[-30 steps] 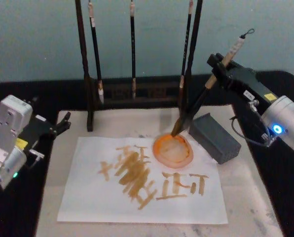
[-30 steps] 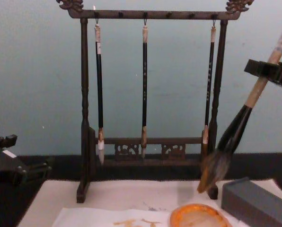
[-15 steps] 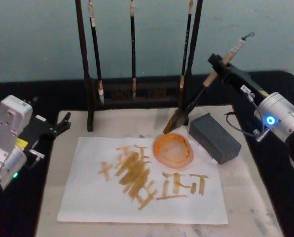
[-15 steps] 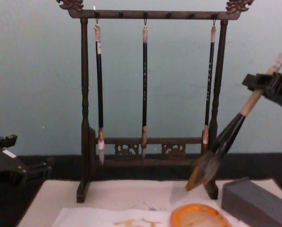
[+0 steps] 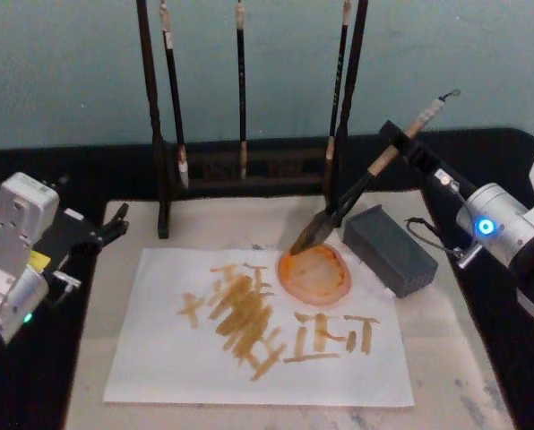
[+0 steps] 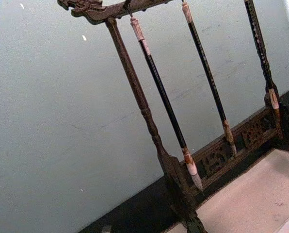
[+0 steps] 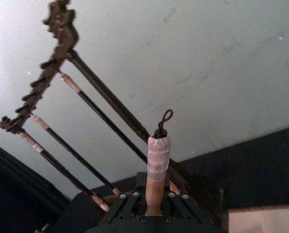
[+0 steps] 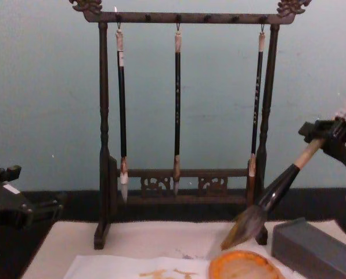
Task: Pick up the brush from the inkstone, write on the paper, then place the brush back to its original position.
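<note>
Fingers clamped on its tan handle, the right gripper (image 5: 395, 143) tilts the brush (image 5: 357, 191), bristles just above the far rim of the inkstone (image 5: 283, 267); with the paper (image 5: 159, 349) beneath already lettered, this looks like the return step. Next comes a gentle lowering into the inkstone's pale orange wash, then release. The left gripper (image 5: 110, 228) is parked well left of the inkstone.

Right gripper (image 8: 325, 135): at the right edge, clamped on the tan handle of the brush (image 8: 277, 195).
Brush: tilted, with the bristles low and just over the far rim of the inkstone (image 8: 242, 268).
Grey block (image 8: 315, 247): just right of the inkstone.
Rack (image 8: 103, 133): behind, with three slim brushes (image 8: 177, 104) hanging.
Left gripper (image 8: 10, 203): low at the left edge.
</note>
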